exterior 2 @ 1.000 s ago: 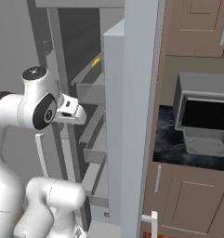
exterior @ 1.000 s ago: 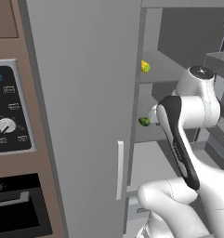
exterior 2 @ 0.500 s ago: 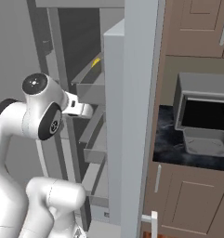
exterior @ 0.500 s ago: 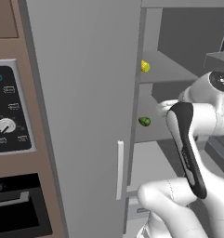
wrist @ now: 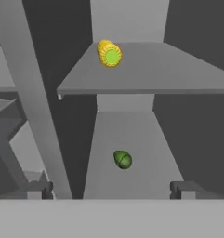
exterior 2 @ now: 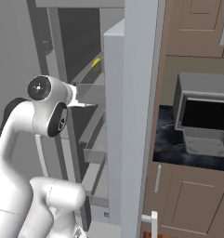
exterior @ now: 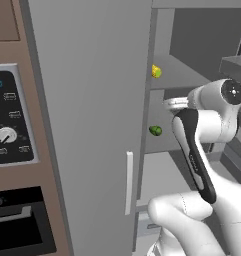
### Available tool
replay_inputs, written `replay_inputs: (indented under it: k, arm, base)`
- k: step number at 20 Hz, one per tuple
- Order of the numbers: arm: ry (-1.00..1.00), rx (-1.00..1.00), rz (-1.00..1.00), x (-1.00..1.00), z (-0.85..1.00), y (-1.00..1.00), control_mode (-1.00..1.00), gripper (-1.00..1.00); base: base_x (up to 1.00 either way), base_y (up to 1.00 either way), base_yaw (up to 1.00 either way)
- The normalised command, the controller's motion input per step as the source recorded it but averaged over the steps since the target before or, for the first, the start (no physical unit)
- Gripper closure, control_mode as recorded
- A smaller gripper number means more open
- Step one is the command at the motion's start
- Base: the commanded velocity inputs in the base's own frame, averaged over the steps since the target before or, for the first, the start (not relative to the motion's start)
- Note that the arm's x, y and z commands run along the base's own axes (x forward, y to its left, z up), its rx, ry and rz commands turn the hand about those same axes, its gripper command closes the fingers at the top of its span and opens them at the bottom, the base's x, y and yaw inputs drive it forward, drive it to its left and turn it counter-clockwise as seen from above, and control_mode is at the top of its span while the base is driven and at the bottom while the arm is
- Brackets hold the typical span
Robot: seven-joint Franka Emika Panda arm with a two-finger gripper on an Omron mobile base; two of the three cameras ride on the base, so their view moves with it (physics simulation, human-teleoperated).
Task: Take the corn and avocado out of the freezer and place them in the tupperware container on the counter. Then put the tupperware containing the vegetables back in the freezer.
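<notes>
The freezer (exterior: 92, 100) stands open in front of me. The corn (wrist: 108, 53), a yellow cob seen end-on, lies on its upper grey shelf (wrist: 178, 74). The avocado (wrist: 122, 159), small and dark green, rests on the shelf below. Both also show at the door's edge in the left base view: corn (exterior: 156, 71), avocado (exterior: 155, 131). My gripper (wrist: 111, 189) is open, its tips wide apart, short of the avocado and holding nothing. The grey tupperware container (exterior 2: 207, 142) sits on the black counter (exterior 2: 169, 148) to the right.
The grey microwave (exterior 2: 204, 104) stands behind the tupperware. The freezer's open door with its shelf bins (exterior 2: 114, 116) rises between my arm and the counter. A black oven panel (exterior: 9, 120) is left of the freezer. An upright grey post (wrist: 32, 107) stands left of the shelves.
My arm's upper joints have turned and shifted right in the left base view, bringing the hand to point into the freezer shelves. Corn and avocado lie where they were.
</notes>
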Motion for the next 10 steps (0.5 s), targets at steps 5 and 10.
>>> replay_inputs:
  k: [5,10]
  arm:
    - [-0.07,0.0,0.0,0.14,0.62,0.0,-1.0,-1.0]
    - [0.0,0.0,0.0,0.35,0.54,0.0,-1.0,-1.0]
  base:
    - [0.0,0.0,0.0]
    - [0.0,0.0,0.0]
